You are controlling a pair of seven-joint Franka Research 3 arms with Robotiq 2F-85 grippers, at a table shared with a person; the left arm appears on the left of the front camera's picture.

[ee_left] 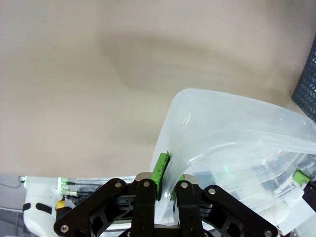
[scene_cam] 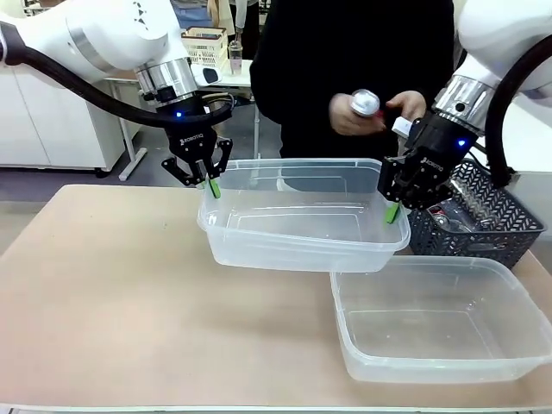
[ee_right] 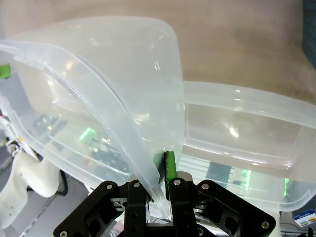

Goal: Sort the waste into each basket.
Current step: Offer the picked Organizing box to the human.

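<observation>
Two clear tubs are in play on the tan table [scene_cam: 112, 285]. The raised tub [scene_cam: 302, 233] hangs between the arms, its long axis running left to right across the table, one short end at each gripper. The second tub [scene_cam: 440, 336] sits flat on the table toward the robot's right, nearer the camera. In the front view the raised tub's near right corner overlaps the far left corner of the second tub. I cannot tell whether the two touch. A dark lattice basket [scene_cam: 483, 224] stands just behind the second tub at the right edge, and its contents are too indistinct to name. The left gripper [scene_cam: 207, 183] is clenched on the rim of the left short end; in the left wrist view one green pad [ee_left: 160, 170] presses the outside of the wall. The right gripper [scene_cam: 393, 207] is likewise clamped on the rim of the right short end. Across the table, the person's hands [scene_cam: 379, 110] hold a metal can [scene_cam: 365, 103] above and behind the raised tub, well apart from both grippers. Judgement: placement turns on the bare table lying to the robot's left of the second tub. With each arm on one end, both must travel together and keep the long axis level.
</observation>
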